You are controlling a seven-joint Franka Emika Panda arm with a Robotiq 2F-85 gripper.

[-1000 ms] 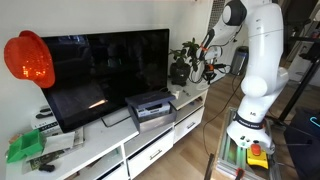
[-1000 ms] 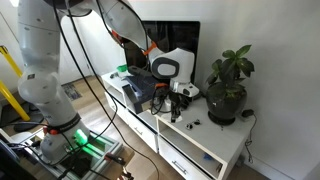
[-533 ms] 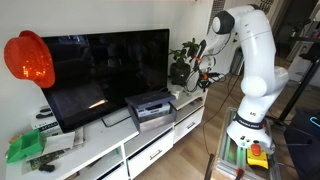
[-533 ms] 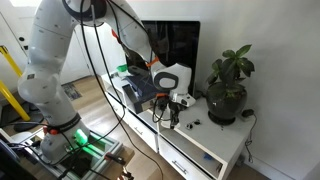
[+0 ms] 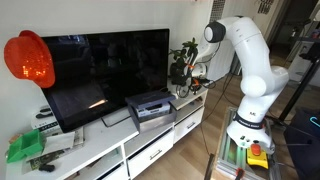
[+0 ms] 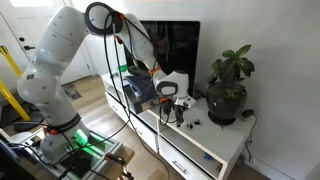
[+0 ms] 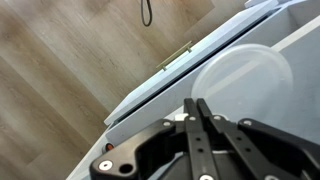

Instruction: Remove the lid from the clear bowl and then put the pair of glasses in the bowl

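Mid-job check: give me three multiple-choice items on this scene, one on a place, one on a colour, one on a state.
1. Where does the small pale translucent round bowl sit? A on the white cabinet top; B on the wood floor; C on the grey box-shaped device.
2. What colour is the round balloon-like object beside the black television? A blue; B orange-red; C green.
3. How does the gripper stand in the wrist view? A fingers wide apart; B fingers shut together; C clamped around the bowl.
Answers: 1 A, white surface lies under it; 2 B, it shows orange-red; 3 B, no gap shows between the fingers.
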